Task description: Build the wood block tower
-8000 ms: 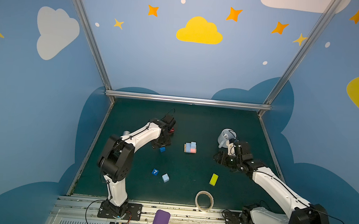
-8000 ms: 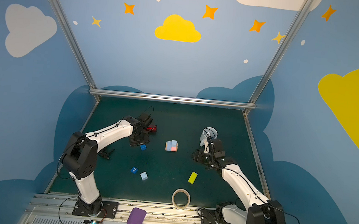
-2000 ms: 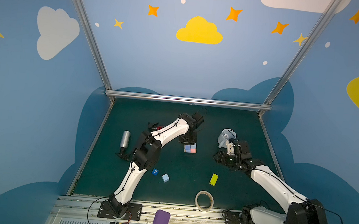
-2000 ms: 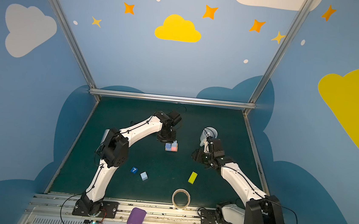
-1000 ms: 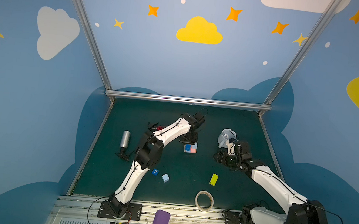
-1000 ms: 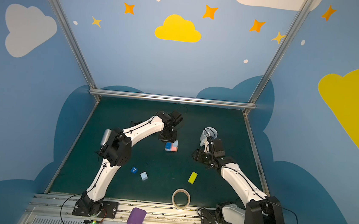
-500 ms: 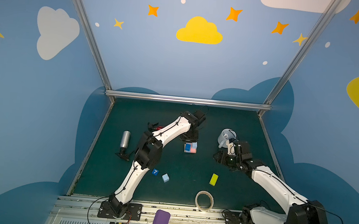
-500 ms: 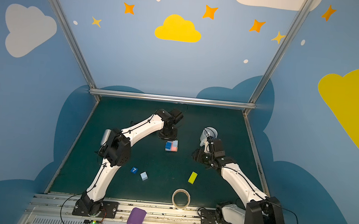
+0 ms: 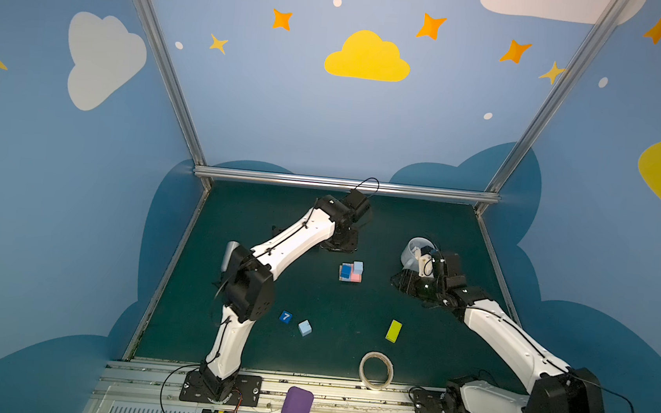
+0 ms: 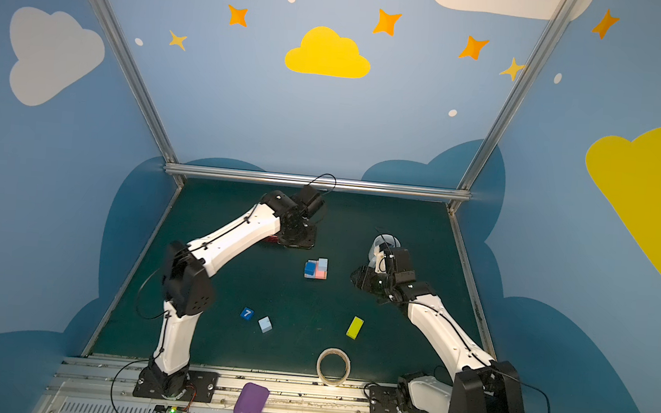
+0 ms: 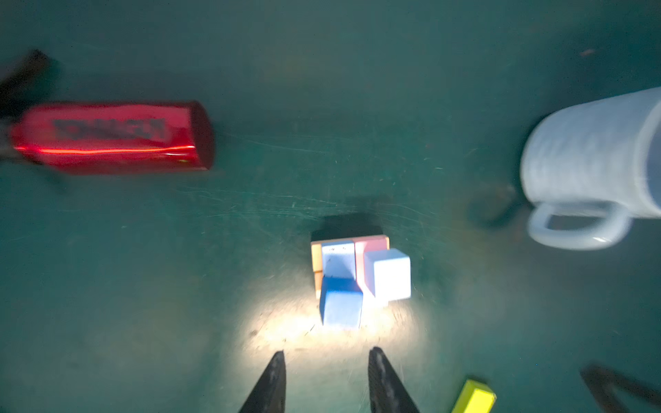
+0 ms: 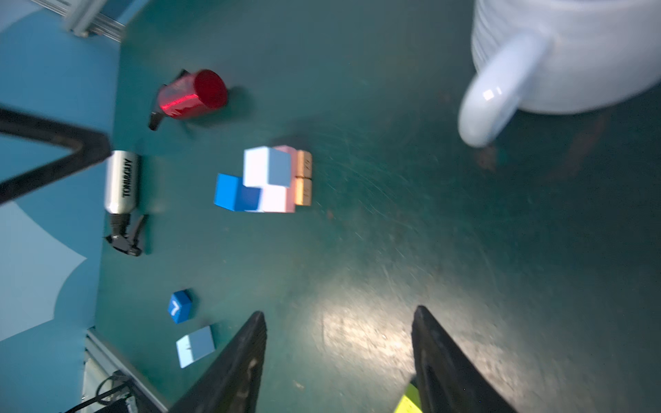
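First, at the near left lie two loose cubes, one dark-blue "7" cube (image 9: 285, 317) and one light-blue cube (image 9: 304, 328). The left gripper (image 11: 325, 354), jaws apart and empty, hangs just beyond the single wood block tower (image 9: 351, 272) at the middle of the surface (image 9: 258, 217). One yellow-green block (image 9: 393, 330) lies right, and the right gripper (image 12: 338, 311) gapes empty.

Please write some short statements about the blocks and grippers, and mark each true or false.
1. The dark blue wooden cube marked 7 sits on the block stack. False: it lies on the green mat beside a loose light blue cube.
2. The left gripper and right gripper are both open and empty. True.
3. The yellow-green flat block lies inside the beige tape roll. False: they lie apart.
4. A plain dark blue cube sits on the stack. True.
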Controlling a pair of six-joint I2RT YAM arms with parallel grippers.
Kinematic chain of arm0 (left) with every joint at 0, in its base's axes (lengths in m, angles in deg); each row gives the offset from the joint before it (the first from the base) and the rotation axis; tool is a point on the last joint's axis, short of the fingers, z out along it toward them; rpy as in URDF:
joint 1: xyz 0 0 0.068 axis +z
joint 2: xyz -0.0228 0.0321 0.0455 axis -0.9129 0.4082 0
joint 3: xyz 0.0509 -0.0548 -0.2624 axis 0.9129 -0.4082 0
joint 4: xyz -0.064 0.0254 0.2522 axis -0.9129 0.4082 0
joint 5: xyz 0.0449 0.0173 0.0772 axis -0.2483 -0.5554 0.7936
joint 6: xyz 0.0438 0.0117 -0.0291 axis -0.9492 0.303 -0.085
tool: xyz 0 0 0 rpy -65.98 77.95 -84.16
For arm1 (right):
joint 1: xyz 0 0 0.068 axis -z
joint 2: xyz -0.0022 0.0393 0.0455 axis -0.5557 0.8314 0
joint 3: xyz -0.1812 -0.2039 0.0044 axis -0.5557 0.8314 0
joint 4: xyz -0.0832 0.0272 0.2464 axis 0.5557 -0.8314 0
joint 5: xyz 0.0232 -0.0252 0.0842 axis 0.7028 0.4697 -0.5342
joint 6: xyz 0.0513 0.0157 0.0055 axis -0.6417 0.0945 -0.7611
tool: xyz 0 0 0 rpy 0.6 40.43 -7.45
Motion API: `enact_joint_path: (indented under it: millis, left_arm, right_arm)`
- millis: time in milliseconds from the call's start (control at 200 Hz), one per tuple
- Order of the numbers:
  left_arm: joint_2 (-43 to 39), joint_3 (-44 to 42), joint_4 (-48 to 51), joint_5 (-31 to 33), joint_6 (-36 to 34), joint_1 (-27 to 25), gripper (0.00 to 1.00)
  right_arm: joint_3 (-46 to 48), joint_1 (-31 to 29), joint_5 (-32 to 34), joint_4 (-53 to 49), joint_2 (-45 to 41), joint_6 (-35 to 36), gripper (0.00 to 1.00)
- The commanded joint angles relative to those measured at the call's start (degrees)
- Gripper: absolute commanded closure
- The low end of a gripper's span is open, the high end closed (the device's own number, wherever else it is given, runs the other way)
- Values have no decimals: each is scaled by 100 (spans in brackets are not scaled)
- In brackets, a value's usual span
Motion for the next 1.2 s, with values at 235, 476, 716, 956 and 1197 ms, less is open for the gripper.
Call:
enact_joint_path:
  millis: [235,476,716,956,1197]
  left_arm:
    - [-2239,-3647,-2507,-1138,-447,355,61]
    - [-2433,-4777,-3707,-1574,-413,403,64]
    - [-2083,-5049,-4343,-1816,-613,404,67]
    - [-1414,-4683,-4147,-1788,-694,403,71]
    - [-1067,-4458,-4214,-1795,-586,377,72]
  right_arm:
    - [-1202,-9,-732,201,1395,262,38]
    - [-1969,-100,-1139,312,2425,265,40]
    - [-2513,-232,-1300,294,3188,267,41]
    - [-2672,-317,-1373,392,3484,173,41]
    - [-2688,-367,-1409,434,3566,144,42]
